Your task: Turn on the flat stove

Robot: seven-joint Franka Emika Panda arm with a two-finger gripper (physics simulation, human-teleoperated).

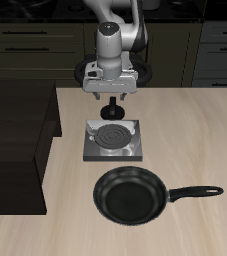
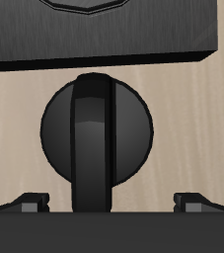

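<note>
Exterior view shows the flat stove (image 1: 113, 140) in the middle of the table (image 1: 200, 130). Its round black knob (image 1: 113, 111) is at the stove's back edge, at 12 o'clock from the coil. The gripper (image 1: 113, 97) hangs right above the knob, fingers spread wide, holding nothing. A black pan (image 1: 129, 195) sits at 5 o'clock from the stove, close by. Bare table lies open beyond them. Wrist view shows the knob (image 2: 94, 133) between both finger tips (image 2: 30, 203), apart from them. No words can be read.
</note>
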